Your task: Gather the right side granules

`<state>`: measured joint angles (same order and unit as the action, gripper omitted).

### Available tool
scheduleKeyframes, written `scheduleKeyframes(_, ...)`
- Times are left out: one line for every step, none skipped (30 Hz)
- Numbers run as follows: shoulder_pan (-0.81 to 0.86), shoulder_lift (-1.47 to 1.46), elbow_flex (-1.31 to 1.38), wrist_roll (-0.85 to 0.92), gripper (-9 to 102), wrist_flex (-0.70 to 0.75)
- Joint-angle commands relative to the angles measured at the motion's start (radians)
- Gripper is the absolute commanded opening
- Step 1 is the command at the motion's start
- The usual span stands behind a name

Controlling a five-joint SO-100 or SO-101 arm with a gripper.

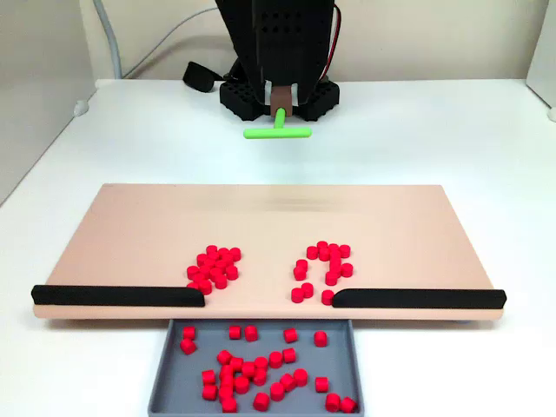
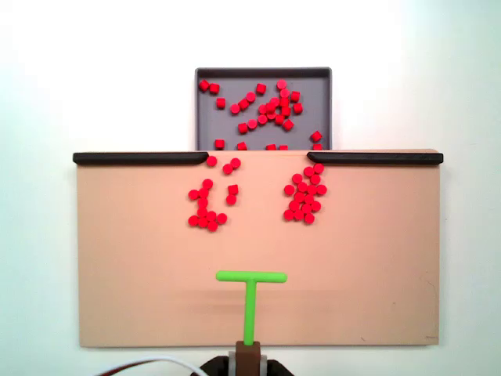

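While the granules (image 2: 305, 196) lie in two red clusters on the tan board (image 2: 141, 274), no sweep of either one has begun, so I judge the step in hand to be the approach. In a fixed view from behind the arm, the tight cluster sits right of centre, just short of the right black bar (image 2: 380, 157). The looser cluster (image 2: 210, 200) sits left of centre, with a few pellets strung out toward the gap between the bars. In a fixed view facing the arm the sides swap: the tight cluster (image 1: 214, 267) shows left and the loose one (image 1: 323, 269) right. Which one the task means cannot be settled from the pictures alone.

Beyond the gap, the grey tray (image 2: 205, 117) already holds many red pellets.

The green T-shaped tool (image 2: 250, 301) stands well back from both clusters. Its crossbar faces them and lines up roughly with the gap, so neither cluster is straight ahead of it. Its stem runs back into a brown piece at the gripper (image 2: 249, 356), also seen facing the arm (image 1: 281, 102).

The fingers cannot be made out separately there. I cannot tell whether the jaws are clenched on the stem, though the tool evidently rides with the arm.

The next move calls for shifting the crossbar sideways behind the chosen cluster. It must then push forward and inward, so the pellets funnel through the gap rather than pile against a bar.
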<state>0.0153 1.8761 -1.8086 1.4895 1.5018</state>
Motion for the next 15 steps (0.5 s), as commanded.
scheduleKeyframes(0.023, -0.015, 0.006, 0.095, 0, -0.005)
scheduleKeyframes(0.023, -0.017, 0.006, 0.095, 0, -0.005)
scheduleKeyframes(0.023, -0.018, 0.006, 0.095, 0, -0.005)
scheduleKeyframes(0.023, -0.018, 0.006, 0.095, 0, -0.005)
scheduleKeyframes(0.023, -0.020, 0.006, 0.095, 0, -0.005)
scheduleKeyframes(0.023, -0.020, 0.006, 0.095, 0, -0.005)
scheduleKeyframes(0.023, -0.020, 0.006, 0.095, 0, -0.005)
scheduleKeyframes(0.023, -0.020, 0.006, 0.095, 0, -0.005)
scheduleKeyframes(0.023, -0.021, 0.006, 0.095, 0, -0.005)
scheduleKeyframes(0.023, -0.021, 0.006, 0.095, 0, -0.005)
scheduleKeyframes(0.023, -0.021, 0.006, 0.095, 0, -0.005)
scheduleKeyframes(0.023, -0.021, 0.006, 0.095, 0, -0.005)
scheduleKeyframes(0.023, -0.021, 0.006, 0.095, 0, -0.005)
scheduleKeyframes(0.023, -0.021, 0.006, 0.095, 0, -0.005)
scheduleKeyframes(0.023, -0.021, 0.006, 0.095, 0, -0.005)
